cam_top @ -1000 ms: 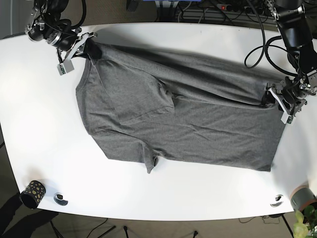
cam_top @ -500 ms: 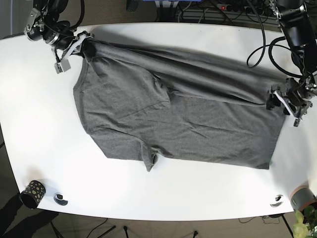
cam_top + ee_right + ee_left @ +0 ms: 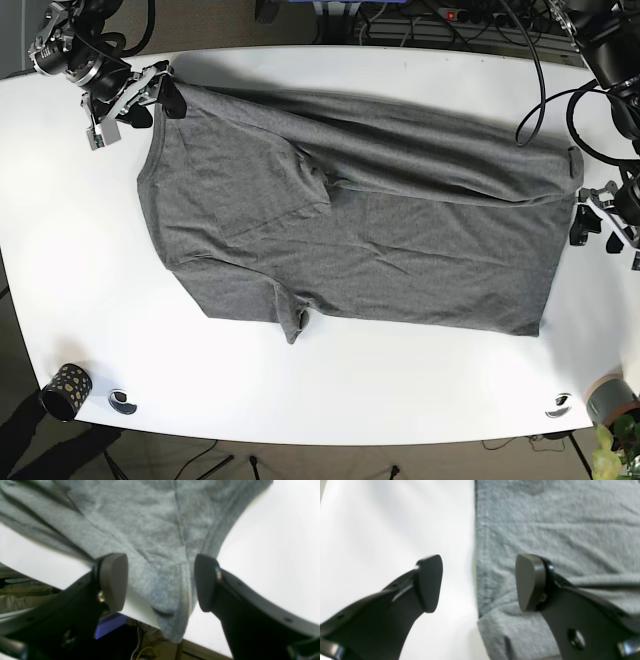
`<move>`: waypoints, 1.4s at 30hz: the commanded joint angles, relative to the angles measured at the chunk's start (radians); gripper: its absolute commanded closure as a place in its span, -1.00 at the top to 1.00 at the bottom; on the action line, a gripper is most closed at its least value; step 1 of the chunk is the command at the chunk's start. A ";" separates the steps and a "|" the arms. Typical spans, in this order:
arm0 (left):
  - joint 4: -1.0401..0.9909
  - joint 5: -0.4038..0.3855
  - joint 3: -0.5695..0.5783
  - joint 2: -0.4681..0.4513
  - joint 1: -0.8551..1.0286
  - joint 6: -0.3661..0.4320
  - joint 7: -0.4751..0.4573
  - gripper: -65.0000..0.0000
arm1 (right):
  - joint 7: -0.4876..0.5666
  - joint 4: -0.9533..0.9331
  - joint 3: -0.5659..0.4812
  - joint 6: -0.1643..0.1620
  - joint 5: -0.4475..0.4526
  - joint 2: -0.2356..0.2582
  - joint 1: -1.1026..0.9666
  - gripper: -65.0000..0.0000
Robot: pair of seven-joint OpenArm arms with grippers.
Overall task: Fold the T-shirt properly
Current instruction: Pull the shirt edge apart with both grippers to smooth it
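Grey T-shirt (image 3: 350,230) spread across white tabletop (image 3: 420,385), long axis side to side. Left gripper (image 3: 477,582) jaws released well above hem edge; right gripper (image 3: 160,585) parted around shoulder corner.

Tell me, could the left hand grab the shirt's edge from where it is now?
No: the left hand is open, but well above the T-shirt edge, with nothing between them.

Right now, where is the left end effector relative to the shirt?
In the base view the left end effector sits at the table's right edge, just off the T-shirt's hem, open and holding nothing.
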 commanded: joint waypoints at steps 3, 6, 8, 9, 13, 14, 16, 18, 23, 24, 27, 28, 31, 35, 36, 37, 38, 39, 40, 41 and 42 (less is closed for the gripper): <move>0.071 -0.014 0.025 0.021 0.036 -0.002 -0.023 0.29 | 0.013 0.013 -0.004 0.006 -0.018 0.011 -0.003 0.22; 0.097 0.038 0.026 0.050 0.080 -0.002 -0.065 0.29 | 0.016 0.013 -0.023 0.006 -0.096 -0.009 0.009 0.22; 0.096 0.097 0.034 0.076 0.100 -0.002 -0.114 0.29 | 0.016 0.010 -0.026 0.006 -0.150 -0.021 0.012 0.22; 0.094 0.133 0.043 0.090 0.109 -0.002 -0.140 0.29 | 0.016 0.008 -0.026 0.006 -0.179 -0.029 0.014 0.22; 0.094 0.268 0.066 0.125 0.154 -0.002 -0.232 0.29 | 0.018 0.005 -0.026 0.006 -0.294 -0.067 0.014 0.21; 0.093 0.293 0.066 0.132 0.163 -0.002 -0.250 0.29 | 0.021 0.005 -0.026 0.006 -0.319 -0.077 0.015 0.19; 0.074 0.327 0.066 0.139 0.174 -0.002 -0.273 0.29 | 0.038 0.005 -0.026 0.006 -0.356 -0.089 0.021 0.11; 0.033 0.350 0.066 0.136 0.175 -0.002 -0.292 0.29 | 0.059 0.003 -0.027 0.006 -0.389 -0.104 0.023 0.00; -0.058 0.385 0.062 0.115 0.177 -0.002 -0.296 0.13 | 0.062 0.003 -0.027 0.006 -0.405 -0.109 0.021 -0.06; -0.070 0.391 0.062 0.107 0.181 -0.002 -0.296 0.10 | 0.062 0.003 -0.027 0.006 -0.405 -0.107 0.021 -0.07; -0.097 0.388 0.062 0.078 0.215 -0.002 -0.296 0.08 | 0.062 -0.003 -0.027 0.006 -0.406 -0.104 0.021 -0.08; -0.099 0.388 0.062 0.072 0.226 -0.002 -0.296 0.08 | 0.062 -0.015 -0.027 0.006 -0.405 -0.104 0.021 -0.08; -0.085 0.387 0.062 0.063 0.266 -0.002 -0.293 0.08 | 0.064 -0.049 -0.027 0.006 -0.403 -0.081 0.021 -0.08; -0.028 0.387 0.011 0.063 0.342 -0.002 -0.292 0.08 | 0.064 -0.101 -0.027 0.006 -0.408 -0.069 0.021 -0.08; -0.013 0.387 -0.006 0.063 0.364 -0.002 -0.292 0.08 | 0.064 -0.110 -0.027 0.006 -0.408 -0.067 0.021 -0.08; 0.001 0.387 -0.018 0.064 0.382 -0.002 -0.292 0.08 | 0.064 -0.115 -0.027 0.006 -0.408 -0.067 0.020 -0.08; 0.016 0.387 -0.026 0.066 0.399 -0.002 -0.292 0.08 | 0.064 -0.118 -0.027 0.006 -0.408 -0.061 0.020 -0.08; 0.028 0.387 -0.032 0.066 0.411 -0.002 -0.292 0.08 | 0.064 -0.118 -0.027 0.006 -0.408 -0.058 0.020 -0.09; 0.042 0.387 -0.038 0.067 0.425 -0.002 -0.290 0.08 | 0.064 -0.118 -0.027 0.006 -0.408 -0.057 0.018 -0.09; 0.057 0.387 -0.043 0.069 0.436 -0.002 -0.290 0.08 | 0.064 -0.118 -0.027 0.006 -0.408 -0.057 0.018 -0.12; 0.074 0.387 -0.052 0.069 0.451 -0.002 -0.283 0.08 | 0.064 -0.115 -0.027 0.006 -0.408 -0.055 0.011 -0.20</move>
